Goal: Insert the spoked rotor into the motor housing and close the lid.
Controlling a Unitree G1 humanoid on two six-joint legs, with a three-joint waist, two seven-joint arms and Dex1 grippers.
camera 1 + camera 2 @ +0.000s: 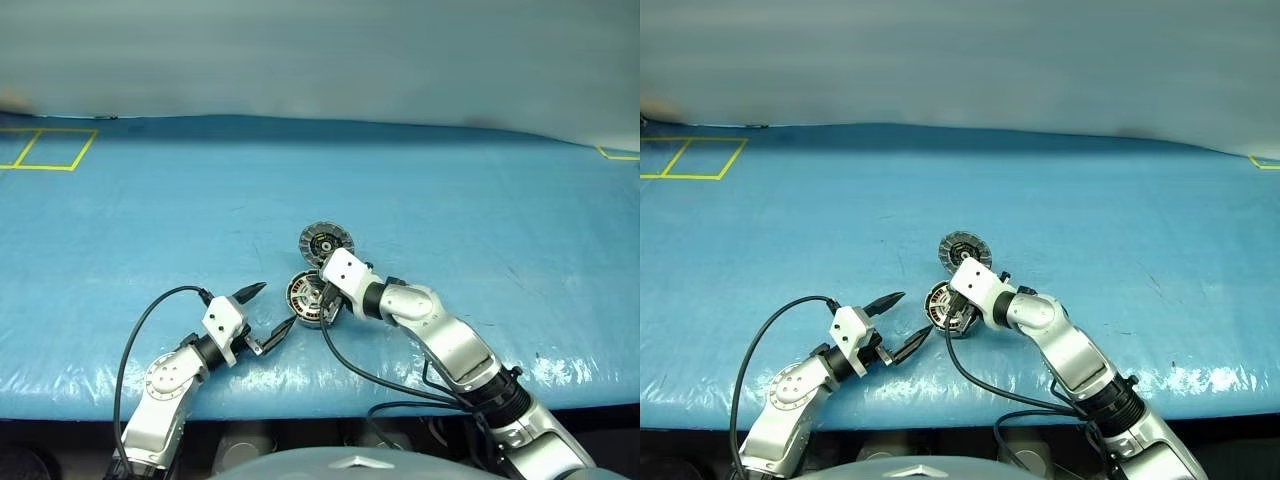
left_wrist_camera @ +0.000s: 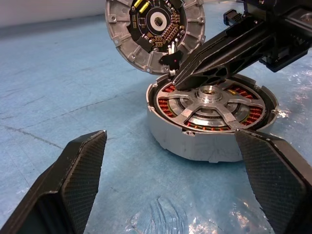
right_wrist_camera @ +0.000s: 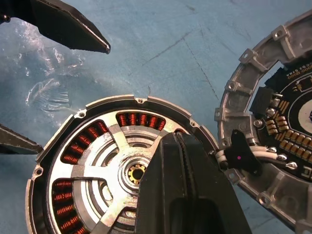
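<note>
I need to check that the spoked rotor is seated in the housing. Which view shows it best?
The left wrist view: the rotor lies inside the housing, spokes clear. The right wrist view has the shut right pincer covering part; the head views show it small.

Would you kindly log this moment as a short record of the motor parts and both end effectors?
spoked rotor: seated in the motor housing, copper windings showing between spokes
lid: open, tilted up at the housing's far edge, circuit-board face showing
right end effector: shut, tips over the rotor near the lid joint
left end effector: open, beside the housing, holding nothing
surface: blue table cover
</note>
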